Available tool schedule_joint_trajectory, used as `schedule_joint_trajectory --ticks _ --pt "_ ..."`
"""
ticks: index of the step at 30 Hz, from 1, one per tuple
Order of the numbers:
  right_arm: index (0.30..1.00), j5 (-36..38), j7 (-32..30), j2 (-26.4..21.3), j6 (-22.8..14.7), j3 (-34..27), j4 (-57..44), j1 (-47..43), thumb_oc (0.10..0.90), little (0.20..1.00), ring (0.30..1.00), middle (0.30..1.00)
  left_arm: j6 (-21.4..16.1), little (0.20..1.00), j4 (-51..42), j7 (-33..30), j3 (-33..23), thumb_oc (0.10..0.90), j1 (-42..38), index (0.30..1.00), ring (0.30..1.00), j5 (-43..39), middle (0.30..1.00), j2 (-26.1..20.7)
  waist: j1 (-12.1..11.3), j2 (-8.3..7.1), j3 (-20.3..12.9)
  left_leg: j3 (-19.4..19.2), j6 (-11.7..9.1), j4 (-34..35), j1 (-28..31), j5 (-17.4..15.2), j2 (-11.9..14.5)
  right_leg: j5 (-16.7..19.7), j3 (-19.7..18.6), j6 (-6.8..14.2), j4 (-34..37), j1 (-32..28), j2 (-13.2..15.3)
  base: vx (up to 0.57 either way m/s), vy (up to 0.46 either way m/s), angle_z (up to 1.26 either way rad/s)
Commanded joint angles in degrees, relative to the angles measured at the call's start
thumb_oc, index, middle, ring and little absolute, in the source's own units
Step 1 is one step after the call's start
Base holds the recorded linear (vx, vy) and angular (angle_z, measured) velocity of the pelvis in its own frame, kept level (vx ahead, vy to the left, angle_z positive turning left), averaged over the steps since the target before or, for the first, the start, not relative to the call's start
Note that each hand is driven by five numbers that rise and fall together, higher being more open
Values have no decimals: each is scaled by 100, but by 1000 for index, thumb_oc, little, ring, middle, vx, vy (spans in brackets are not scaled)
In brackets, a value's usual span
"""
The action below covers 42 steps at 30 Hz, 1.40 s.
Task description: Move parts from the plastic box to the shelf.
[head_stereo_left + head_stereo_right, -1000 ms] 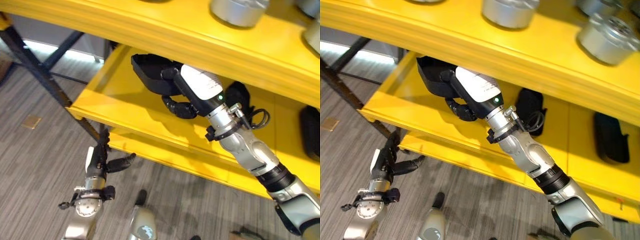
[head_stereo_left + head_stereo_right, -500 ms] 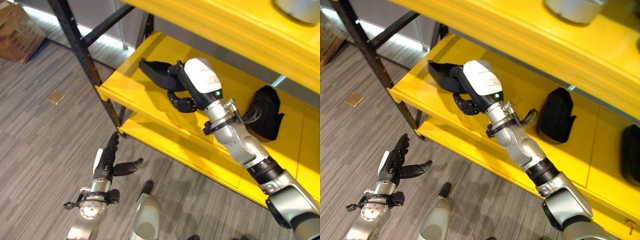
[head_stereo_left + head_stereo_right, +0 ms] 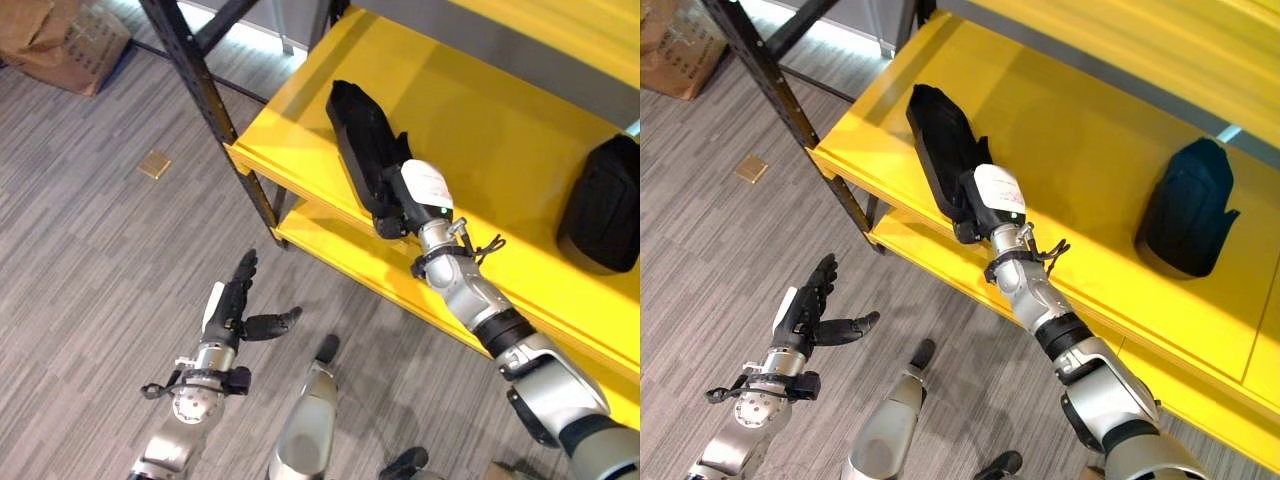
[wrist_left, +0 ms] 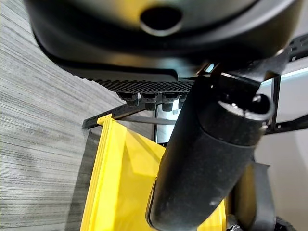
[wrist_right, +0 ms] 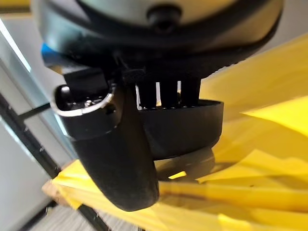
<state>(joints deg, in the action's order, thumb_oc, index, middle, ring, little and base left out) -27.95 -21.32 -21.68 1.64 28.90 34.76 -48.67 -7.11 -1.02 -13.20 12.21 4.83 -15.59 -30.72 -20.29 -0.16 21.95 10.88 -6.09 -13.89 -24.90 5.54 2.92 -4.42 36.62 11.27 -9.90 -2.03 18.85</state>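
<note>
A long black part (image 3: 358,140) is held over the lower yellow shelf (image 3: 480,150) near its left front corner. My right hand (image 3: 415,195) is at the part's near end, shut on it. In the right wrist view the thumb (image 5: 115,149) crosses the front of the black part (image 5: 183,130) and the fingers lie over its top edge. My left hand (image 3: 232,310) hangs open over the floor, below and left of the shelf, holding nothing.
A second black part (image 3: 600,200) sits further right on the same shelf. A black upright post (image 3: 200,90) carries the shelf's left corner. A cardboard box (image 3: 70,35) and a small tan tile (image 3: 153,164) lie on the grey floor.
The camera has tilted down, so the upper shelf shows only at the top right. My right hand is lowering the black part toward the shelf. The left hand stays open.
</note>
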Motion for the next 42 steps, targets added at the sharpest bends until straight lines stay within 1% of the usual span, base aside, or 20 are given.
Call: schedule_joint_trajectory --ticks 1,10,14,18,22,23,24,25,26,27,29,31,32,34,35,36,37,38,39,42 --pt "300 231 -542 9 -85 -184 60 -829 400 300 300 300 -641 1000 -436 -172 58 900 -131 1000 1000 -228 1000 -161 128 -23 -267 -230 -37 77 113 -147 168 226 -233 -80 -289 293 112 -32 31 -8" --pt "300 628 -1044 105 -3 -611 520 -819 400 300 300 300 -606 1000 -402 -242 207 900 -255 1000 1000 -245 1000 -125 259 155 -125 -280 -14 63 70 -136 150 271 -307 -70 -302 416 179 -19 21 -6" --pt "300 906 -1477 93 -21 -1067 153 -680 400 300 300 300 -551 1000 -358 -297 277 900 -294 1000 1000 -235 1000 -54 389 269 -95 -319 -6 71 65 -137 152 271 -364 -76 -331 491 215 0 0 0" --pt "300 977 -1616 117 -26 -1255 -25 -610 400 300 300 300 -540 1000 -336 -307 337 900 -337 1000 1000 -206 1000 -38 434 329 -80 -345 5 66 78 -149 157 283 -409 -69 -338 522 246 -7 10 -13" --pt "300 949 -1586 132 -38 -1263 -132 -644 400 300 300 300 -547 1000 -278 -264 450 900 -421 1000 1000 -201 1000 -28 508 425 -92 -422 17 78 91 -141 161 302 -516 -65 -329 579 287 -30 33 -6" --pt "300 956 -1586 130 -38 -1254 -126 -670 400 300 300 300 -559 1000 -292 -252 465 900 -430 1000 1000 -207 1000 -37 509 457 -69 -466 59 63 44 -27 147 407 -458 -121 -316 620 322 -85 73 -15" --pt "300 976 -1569 134 -50 -1244 -109 -700 400 300 300 300 -563 1000 -292 -237 482 900 -443 1000 1000 -211 1000 -37 522 474 -65 -486 67 52 47 -33 150 409 -487 -118 -319 634 329 -18 25 -17" --pt "300 1000 -1535 148 -79 -1212 -95 -765 400 300 300 300 -567 1000 -289 -228 515 900 -456 1000 1000 -225 1000 -31 547 494 -77 -480 42 49 108 -164 162 313 -599 -59 -337 622 316 -20 24 -12" --pt "300 996 -1510 151 -84 -1188 -87 -794 400 300 300 300 -568 1000 -290 -213 529 900 -466 1000 1000 -229 1000 -38 542 529 -52 -522 87 40 67 -50 142 421 -536 -116 -322 664 353 48 -15 -9" --pt "300 997 -1489 148 -94 -1167 -75 -813 400 300 300 300 -567 1000 -273 -212 534 900 -467 1000 1000 -231 1000 -40 556 529 -73 -499 55 37 117 -170 158 320 -612 -60 -335 628 334 -13 8 -8" --pt "300 999 -1423 127 -112 -1110 -23 -884 400 300 300 300 -581 1000 -256 -197 526 900 -475 1000 1000 -242 1000 -50 559 557 -71 -512 60 28 112 -179 150 335 -616 -55 -337 627 350 -6 5 -11" --pt "300 1016 -1382 109 -136 -1076 14 -941 400 300 300 300 -597 1000 -263 -177 513 900 -475 1000 1000 -250 1000 -58 559 597 -53 -552 99 44 72 -55 138 452 -545 -103 -298 662 379 -38 25 -7" --pt "300 1029 -1362 104 -140 -1065 40 -951 400 300 300 300 -587 1000 -259 -173 505 900 -473 1000 1000 -252 1000 -64 571 588 -81 -523 58 57 123 -168 155 353 -614 -44 -303 627 355 62 -38 -3" --pt "300 1053 -1347 90 -149 -1062 52 -985 400 300 300 300 -594 1000 -263 -163 497 900 -473 1000 1000 -259 1000 -69 565 615 -55 -557 99 59 72 -44 140 459 -543 -102 -294 669 385 0 0 0" --pt "300 1077 -1311 72 -159 -1027 99 -1045 400 300 300 300 -597 1000 -255 -164 469 900 -473 1000 1000 -274 1000 -75 575 605 -94 -522 60 75 109 -155 149 362 -620 -44 -306 646 368 -76 37 -2" --pt "300 1075 -1314 69 -159 -1030 99 -1046 400 300 300 300 -599 1000 -260 -162 470 900 -474 1000 1000 -274 1000 -77 566 622 -71 -554 101 70 58 -36 134 465 -548 -102 -296 684 394 -5 -2 -5" --pt "300 1081 -1301 68 -159 -1023 112 -1067 400 300 300 300 -600 1000 -255 -161 463 900 -474 1000 1000 -276 1000 -78 570 625 -73 -554 104 75 55 -34 130 464 -546 -102 -299 689 397 -75 40 -5" --pt "300 1122 -1276 88 -181 -1005 125 -1104 400 300 300 300 -601 1000 -243 -158 464 900 -473 1000 1000 -287 1000 -67 575 625 -76 -551 106 79 47 -35 124 466 -549 -105 -309 705 402 68 -38 0" --pt "300 1132 -1267 94 -189 -996 120 -1108 400 300 300 300 -599 1000 -238 -161 459 900 -473 1000 1000 -286 1000 -66 589 605 -94 -522 68 85 101 -158 138 365 -624 -46 -323 671 378 70 -36 0" --pt "300 1173 -1234 159 -210 -971 102 -1091 400 300 300 300 -585 1000 -219 -175 448 900 -477 1000 1000 -278 1000 -57 604 589 -65 -522 81 63 101 -177 131 365 -635 -42 -356 678 391 24 -14 0"
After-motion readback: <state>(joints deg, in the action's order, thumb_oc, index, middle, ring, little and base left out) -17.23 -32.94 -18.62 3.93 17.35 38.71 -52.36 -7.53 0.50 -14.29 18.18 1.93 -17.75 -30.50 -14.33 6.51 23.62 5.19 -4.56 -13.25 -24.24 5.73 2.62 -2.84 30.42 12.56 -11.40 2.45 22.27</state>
